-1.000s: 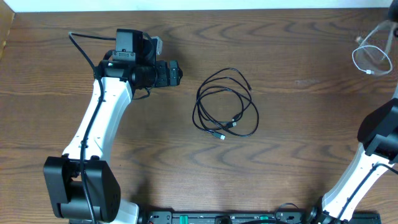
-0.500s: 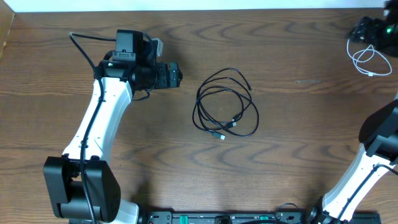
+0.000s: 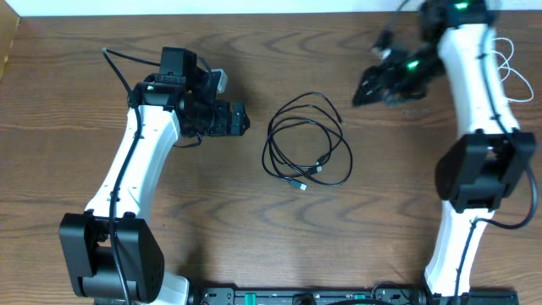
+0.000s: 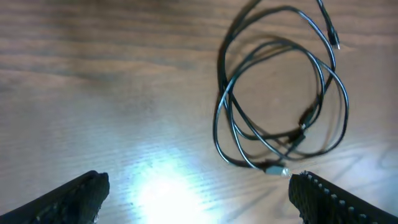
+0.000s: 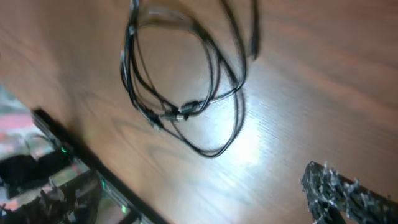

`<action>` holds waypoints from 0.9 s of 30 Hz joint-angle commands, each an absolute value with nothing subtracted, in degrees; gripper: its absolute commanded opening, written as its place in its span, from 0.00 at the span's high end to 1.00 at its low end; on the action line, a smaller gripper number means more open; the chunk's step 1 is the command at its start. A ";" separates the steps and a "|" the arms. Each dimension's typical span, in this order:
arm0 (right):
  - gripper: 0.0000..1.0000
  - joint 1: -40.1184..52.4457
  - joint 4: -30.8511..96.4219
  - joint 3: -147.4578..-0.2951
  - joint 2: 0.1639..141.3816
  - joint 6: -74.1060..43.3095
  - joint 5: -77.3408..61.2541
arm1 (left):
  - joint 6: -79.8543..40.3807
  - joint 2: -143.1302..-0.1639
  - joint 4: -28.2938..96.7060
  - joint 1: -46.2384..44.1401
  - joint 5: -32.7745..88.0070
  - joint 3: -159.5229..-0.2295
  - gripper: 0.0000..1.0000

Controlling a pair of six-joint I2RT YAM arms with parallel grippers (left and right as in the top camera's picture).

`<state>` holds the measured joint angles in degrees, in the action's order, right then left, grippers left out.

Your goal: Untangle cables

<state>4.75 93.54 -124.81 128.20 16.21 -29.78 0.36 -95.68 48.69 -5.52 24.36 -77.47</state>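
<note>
black cable (image 3: 317, 168) mid-table (image 3: 398, 195), one arm each side of it.
Loose loops, strands crossing. left gripper (image 3: 240, 119) jaws wide apart; right gripper (image 3: 366, 89) blurred, jaws wide apart too. We'd pinch a plug end (image 4: 274, 167), not the crossings, and draw outward, low + slow. white cable (image 3: 511, 63) lies apart at the far-right edge behind the right arm. Snag risk there.
</note>
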 commanded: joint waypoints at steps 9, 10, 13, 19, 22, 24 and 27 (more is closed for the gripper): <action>0.19 21.23 80.34 -107.72 126.34 12.88 -24.75 | 0.84 -95.18 49.08 0.21 28.88 -77.08 0.02; 0.22 22.65 78.30 -106.45 126.34 12.97 -24.75 | 0.84 -95.18 49.08 0.97 29.93 -77.08 0.02; 0.29 26.87 72.42 -103.35 126.34 12.91 -24.25 | 0.84 -95.18 49.04 1.87 30.89 -77.08 0.02; 0.44 32.40 63.68 -96.75 126.34 12.21 -24.12 | 0.82 -95.18 49.04 1.80 30.92 -77.08 0.03; 0.59 34.24 59.27 -92.92 126.34 11.97 -23.88 | 0.82 -95.18 49.04 1.80 30.92 -77.08 0.02; 0.67 34.22 58.48 -92.73 126.34 11.57 -23.90 | 0.82 -95.18 49.04 1.80 30.92 -77.08 0.02; 0.81 34.06 57.60 -92.73 126.34 11.57 -23.90 | 0.82 -95.18 49.04 1.80 30.89 -77.08 0.02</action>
<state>33.78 58.13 -93.54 127.42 11.81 -24.14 0.43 -95.68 49.04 1.74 30.13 -77.47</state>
